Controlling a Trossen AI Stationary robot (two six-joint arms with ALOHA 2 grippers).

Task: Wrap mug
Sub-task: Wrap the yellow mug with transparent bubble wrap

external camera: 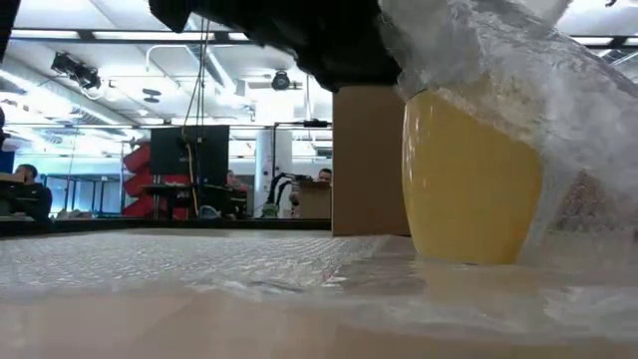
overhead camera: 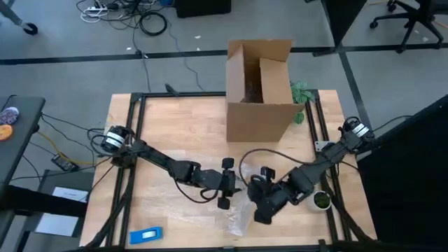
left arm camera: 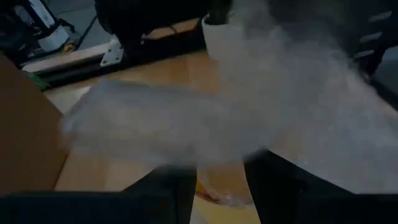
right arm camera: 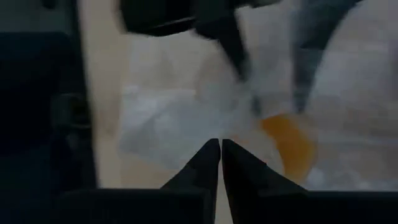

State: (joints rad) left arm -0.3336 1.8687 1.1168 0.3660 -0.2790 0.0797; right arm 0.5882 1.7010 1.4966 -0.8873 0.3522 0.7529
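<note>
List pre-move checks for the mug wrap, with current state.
1. Mug upright: ok.
2. Bubble wrap draped over the mug: ok on top, but the lower side facing the low view is bare.
3. Left gripper open: ok.
4. Right gripper shut: ok. Whether it pinches wrap: cannot tell.
5. Cardboard box apart from both grippers: ok.
</note>
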